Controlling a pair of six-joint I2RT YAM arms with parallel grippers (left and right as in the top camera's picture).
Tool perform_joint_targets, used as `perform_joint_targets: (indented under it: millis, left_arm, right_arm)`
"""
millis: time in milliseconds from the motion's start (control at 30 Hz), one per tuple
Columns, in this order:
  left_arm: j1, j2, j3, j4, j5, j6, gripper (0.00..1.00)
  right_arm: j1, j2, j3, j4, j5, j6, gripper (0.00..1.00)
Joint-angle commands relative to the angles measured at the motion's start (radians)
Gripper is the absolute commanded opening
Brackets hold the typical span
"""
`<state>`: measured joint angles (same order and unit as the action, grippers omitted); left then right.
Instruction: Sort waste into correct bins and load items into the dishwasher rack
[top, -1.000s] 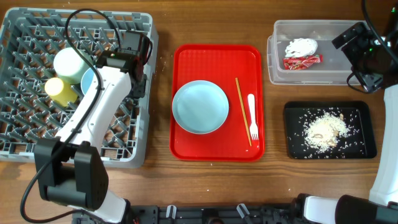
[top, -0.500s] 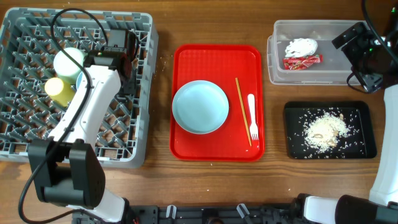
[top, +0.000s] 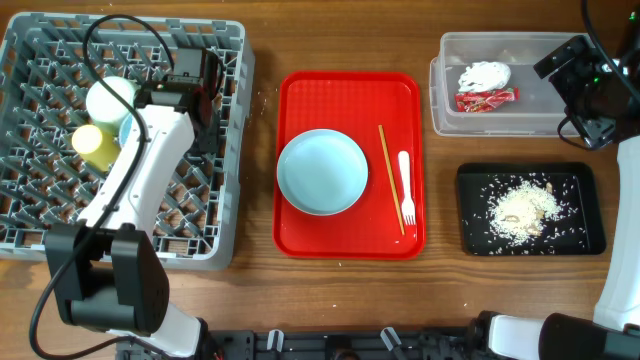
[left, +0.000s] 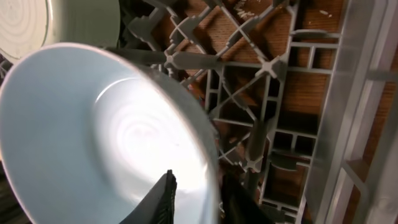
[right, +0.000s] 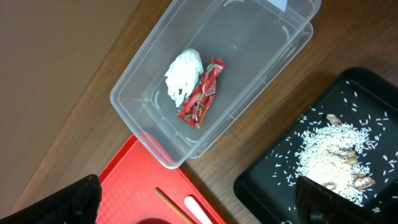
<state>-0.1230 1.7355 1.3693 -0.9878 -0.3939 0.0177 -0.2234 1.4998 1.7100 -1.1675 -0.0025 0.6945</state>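
My left pincer (left: 199, 182): fingers straddle the smooth, round pale blue bowl's (left: 93, 137) rim; I cannot tell whether it pinches.
My right pincer (right: 199, 202): spread wide.
Rack (left: 342, 93): grey plastic lattice.

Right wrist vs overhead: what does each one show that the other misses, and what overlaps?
Only right wrist: how wide the right gripper stands open. Only overhead: the dishwasher rack, yellow cup, left arm and pale blue plate. Both: the clear tub holding the napkin and red wrapper, the black tray of rice, and the red tray, only a corner in the wrist view.
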Motion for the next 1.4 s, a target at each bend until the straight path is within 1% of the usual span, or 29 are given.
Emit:
perform_joint_targets:
  millis: [0,33,100,133,167,233,400,600,700,767,867,967,1000,1067,1233,1367]
  left_arm:
    - [0.010,0.013,-0.010,-0.004,-0.007,0.005,0.21]
    - [0.010,0.013,-0.010,-0.004,-0.007,0.005,0.21]
    - [0.010,0.013,-0.010,-0.003,-0.007,0.005,0.16]
    - [0.010,0.013,-0.010,0.002,-0.008,0.005,0.08]
    - [0.010,0.013,-0.010,0.005,-0.008,0.005,0.04]
    - [0.010,0.013,-0.010,0.005,-0.035,0.005,0.04]
    - [0.001,0.013,-0.010,0.011,-0.208,-0.011,0.04]
    - [-0.066,0.013,-0.010,0.016,-0.490,-0.108,0.04]
    - [-0.103,0.013,-0.010,0.021,-0.595,-0.150,0.04]
    - [-0.115,0.013,-0.010,0.019,-0.606,-0.185,0.04]
    - [-0.122,0.005,-0.010,-0.003,-0.574,-0.288,0.04]
    - [-0.121,-0.010,-0.010,-0.019,-0.517,-0.391,0.04]
    - [-0.121,-0.022,-0.010,-0.019,-0.490,-0.450,0.04]
    - [-0.121,-0.037,-0.010,-0.017,-0.439,-0.512,0.04]
    - [-0.121,-0.085,-0.010,0.029,-0.186,-0.650,0.04]
    - [-0.110,-0.112,-0.010,0.092,0.031,-0.675,0.04]
  right_arm:
    - [0.000,0.006,-0.002,0.000,0.001,-0.011,1.00]
    - [0.000,0.006,-0.002,0.000,0.001,-0.011,1.00]
    - [0.000,0.006,-0.002,0.000,0.001,-0.011,1.00]
    - [0.000,0.006,-0.002,0.000,0.001,-0.011,1.00]
    - [0.000,0.006,-0.002,0.000,0.002,-0.011,1.00]
    - [0.000,0.006,-0.002,0.000,0.001,-0.011,1.00]
    - [0.000,0.006,-0.002,0.000,0.001,-0.011,1.00]
    - [0.000,0.006,-0.002,0.000,0.001,-0.011,1.00]
    - [0.000,0.006,-0.002,0.000,0.001,-0.011,1.00]
    - [0.000,0.006,-0.002,0.000,0.001,-0.011,1.00]
    - [0.000,0.006,-0.002,0.000,0.001,-0.011,1.00]
    - [0.000,0.006,-0.002,0.000,0.001,-0.011,1.00]
    - [0.000,0.006,-0.002,0.000,0.002,-0.011,1.00]
    - [0.000,0.006,-0.002,0.000,0.001,-0.011,1.00]
    - [0.000,0.006,-0.002,0.000,0.001,-0.011,1.00]
    - [0.000,0.006,-0.002,0.000,0.001,-0.011,1.00]
